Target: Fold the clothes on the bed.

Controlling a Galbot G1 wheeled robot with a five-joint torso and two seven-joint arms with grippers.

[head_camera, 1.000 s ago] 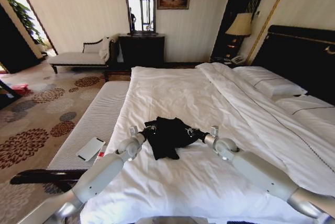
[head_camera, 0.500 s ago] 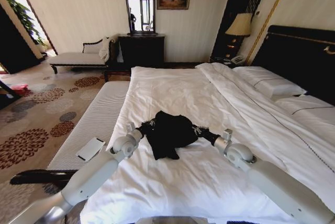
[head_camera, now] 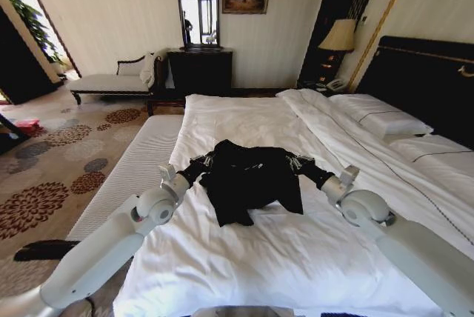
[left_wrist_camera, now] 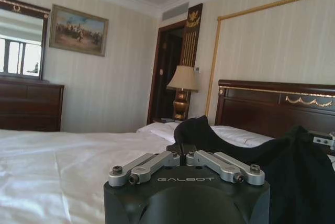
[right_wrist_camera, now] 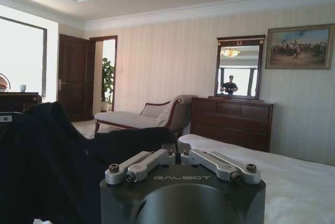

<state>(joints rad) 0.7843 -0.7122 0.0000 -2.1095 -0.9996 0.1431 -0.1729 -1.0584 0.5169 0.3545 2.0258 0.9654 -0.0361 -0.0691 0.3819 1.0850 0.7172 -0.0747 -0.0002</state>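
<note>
Change: over the last second both arms have lifted the T-shirt's top edge off the bed (head_camera: 244,117) and drawn apart, so the bunched cloth now hangs wider between them.
Left claw (head_camera: 204,161): clamped together on the shirt's left edge.
Right claw (head_camera: 298,163): clamped together on the shirt's right edge.
T-shirt position: mid-bed on the white duvet (head_camera: 266,250), top edge lifted, lower part trailing crumpled.
Meaning: likely lifting it off the bed; no fold made yet.

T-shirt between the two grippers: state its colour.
Black. The T-shirt shows best in the head view, dark against the white bed.
</note>
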